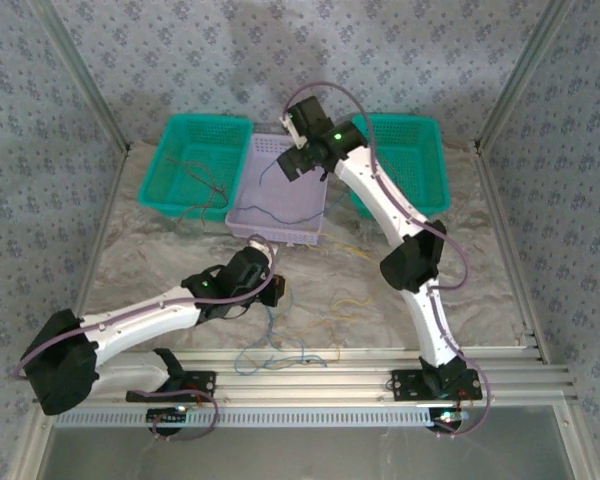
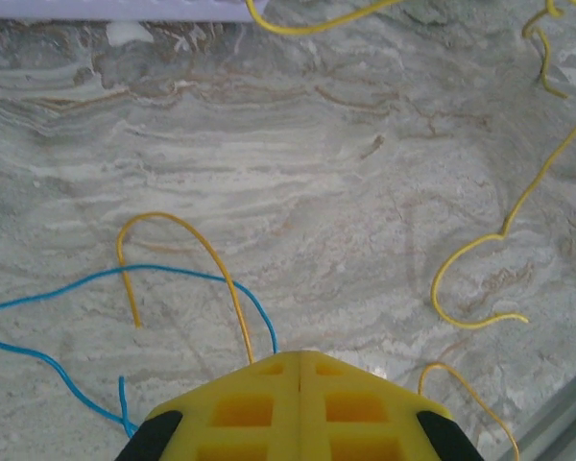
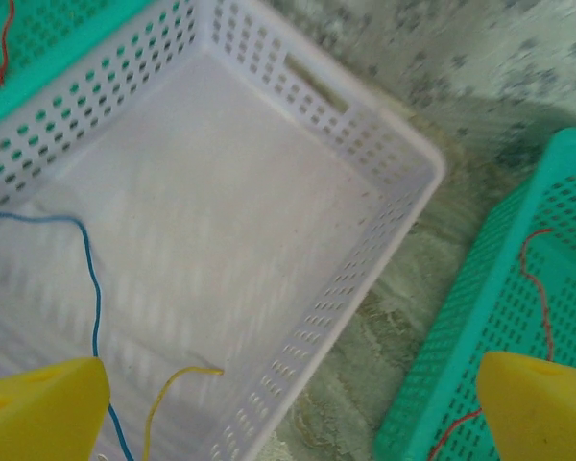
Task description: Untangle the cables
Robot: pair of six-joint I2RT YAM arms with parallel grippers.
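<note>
The left hand (image 2: 300,357) is clenched low over the tabletop (image 2: 298,144). A blue cable (image 2: 163,268) and an orange cable (image 2: 163,214) run into its closed tips, so it seems to pinch both. It should lift slowly and let one slip free, leaving the yellow cables (image 2: 480,252) lying. The right hand (image 3: 293,408) hangs wide open, holding nothing, over the lilac basket (image 3: 360,250), where a second blue cable (image 3: 93,288) lies.

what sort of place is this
Likely a robotics lab test cell: left arm and right arm bolted to an aluminium rail, a table walled by patterned backdrop, and plastic baskets with loose coloured wires.
</note>
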